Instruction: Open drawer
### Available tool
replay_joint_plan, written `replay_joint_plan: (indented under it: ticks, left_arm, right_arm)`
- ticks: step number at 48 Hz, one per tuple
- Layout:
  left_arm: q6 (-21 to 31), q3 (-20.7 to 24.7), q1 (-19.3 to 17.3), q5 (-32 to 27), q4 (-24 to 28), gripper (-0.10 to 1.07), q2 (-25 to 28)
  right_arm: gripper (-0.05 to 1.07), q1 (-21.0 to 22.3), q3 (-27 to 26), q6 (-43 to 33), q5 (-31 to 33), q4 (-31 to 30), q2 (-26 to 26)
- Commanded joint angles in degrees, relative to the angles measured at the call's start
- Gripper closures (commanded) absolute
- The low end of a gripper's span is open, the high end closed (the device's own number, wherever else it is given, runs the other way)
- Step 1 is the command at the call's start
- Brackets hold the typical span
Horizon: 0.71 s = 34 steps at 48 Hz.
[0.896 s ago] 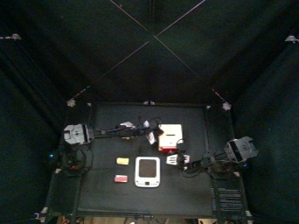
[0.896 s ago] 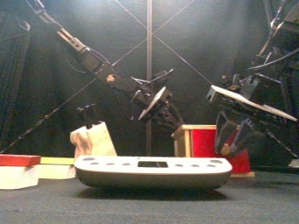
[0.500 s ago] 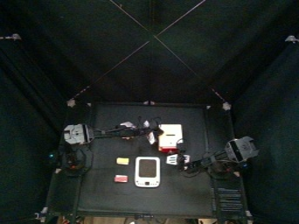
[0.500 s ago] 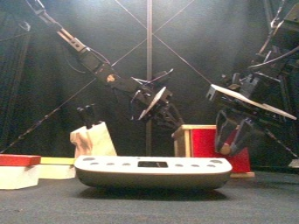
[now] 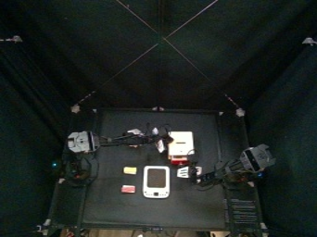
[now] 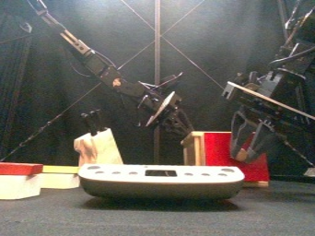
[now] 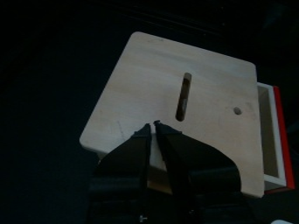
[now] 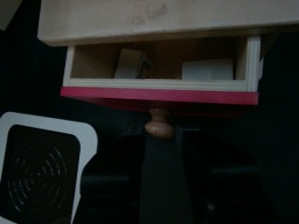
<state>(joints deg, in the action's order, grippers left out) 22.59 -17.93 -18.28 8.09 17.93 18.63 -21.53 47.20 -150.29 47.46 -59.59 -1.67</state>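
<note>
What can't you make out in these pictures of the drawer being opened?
- Top view: the drawer is too small to show how far it is pulled out.
- Front view: the white device hides the drawer's lower edge.
- Right wrist view: the two pale things inside sit in shadow, unidentifiable; the right gripper is too dark to read.

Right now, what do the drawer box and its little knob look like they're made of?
The drawer box looks like pale, unvarnished wood: its top shows faint grain and a matte surface. The drawer's front edge is red, probably painted. The knob looks like turned wood, rounded with a soft sheen, though it could be plastic.
</note>
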Motion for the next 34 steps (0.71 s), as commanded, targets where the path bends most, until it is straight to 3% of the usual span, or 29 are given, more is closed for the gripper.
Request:
replay_joint_plan:
  ticks: [1, 34]
  left_arm:
    - [-0.09, 0.26, -0.18, -0.44, 0.09, 0.39, 0.0]
    - [-0.09, 0.26, -0.26, -0.44, 0.18, 0.39, 0.0]
  right_arm:
    - [0.46, -1.32, -1.14, -0.09, 0.09, 0.7, -2.2]
    - [0.46, -4.83, -2.46, 0.09, 0.09, 4.13, -2.2]
